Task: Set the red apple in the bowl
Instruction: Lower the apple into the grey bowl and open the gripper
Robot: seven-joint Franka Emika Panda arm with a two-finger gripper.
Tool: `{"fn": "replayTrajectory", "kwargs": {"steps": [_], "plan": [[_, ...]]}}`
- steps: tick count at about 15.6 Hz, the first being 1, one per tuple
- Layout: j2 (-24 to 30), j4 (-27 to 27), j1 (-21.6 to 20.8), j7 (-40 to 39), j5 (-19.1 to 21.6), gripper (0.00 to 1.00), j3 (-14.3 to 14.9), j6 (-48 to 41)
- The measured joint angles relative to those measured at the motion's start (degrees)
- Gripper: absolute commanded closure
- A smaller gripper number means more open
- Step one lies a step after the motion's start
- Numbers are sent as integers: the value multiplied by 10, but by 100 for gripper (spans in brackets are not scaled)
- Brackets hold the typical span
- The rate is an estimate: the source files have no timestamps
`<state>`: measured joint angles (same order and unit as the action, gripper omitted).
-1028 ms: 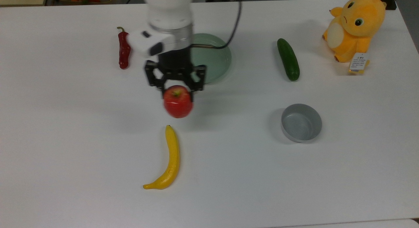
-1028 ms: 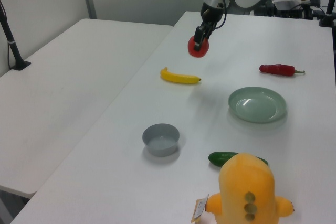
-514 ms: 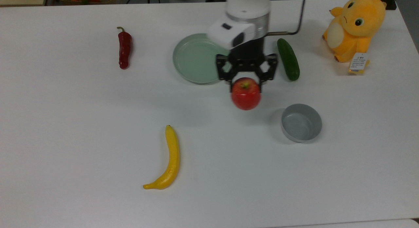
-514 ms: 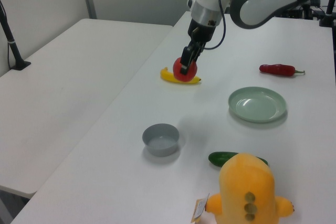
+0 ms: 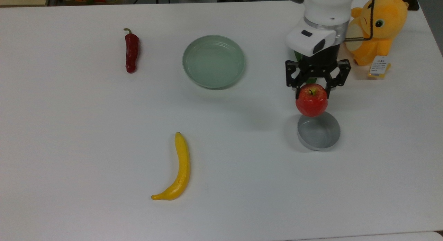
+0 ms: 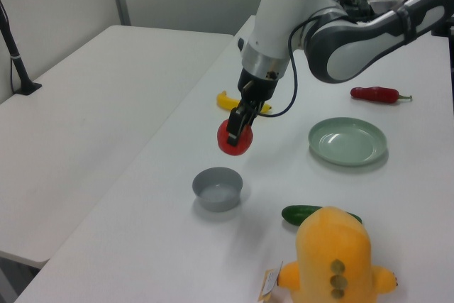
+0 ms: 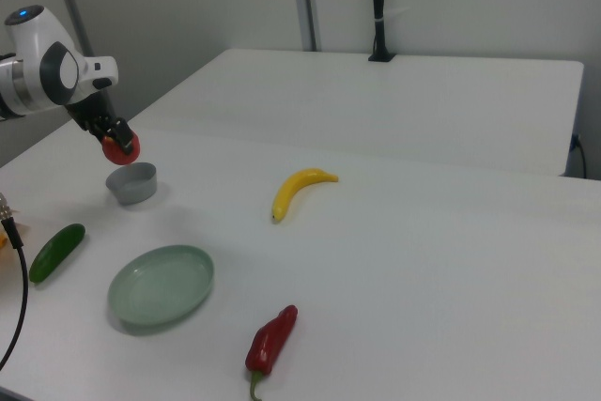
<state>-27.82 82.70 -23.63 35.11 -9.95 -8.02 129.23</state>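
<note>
Most of the job looked done: we had the gripper clamped on the red apple, held in the air just short of the bowl; what remained, we judged, was centring it over the bowl and letting go

A robotics lab: bare white tables, grey partition walls, toy produce.

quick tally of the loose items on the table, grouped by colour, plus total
Red: 2, glossy red apple, long dark red chili pepper
Yellow/orange: 2, yellow banana, orange plush toy
Green: 2, dark green cucumber, pale green plate
Grey: 1, small round grey bowl
Total: 7
</note>
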Motion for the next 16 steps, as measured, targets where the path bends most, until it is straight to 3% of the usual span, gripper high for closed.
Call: {"fn": "replayTrajectory", "kwargs": {"steps": [6,13,14,15,16], "plan": [[-61,-70,-8,2,-16,57,0,10],[-112,-80,-24,2,-41,54,0,52],[-117,-81,-25,2,-41,48,0,52],[-120,-83,-26,2,-41,34,0,52],[-123,-84,-28,2,-41,11,0,52]]}}
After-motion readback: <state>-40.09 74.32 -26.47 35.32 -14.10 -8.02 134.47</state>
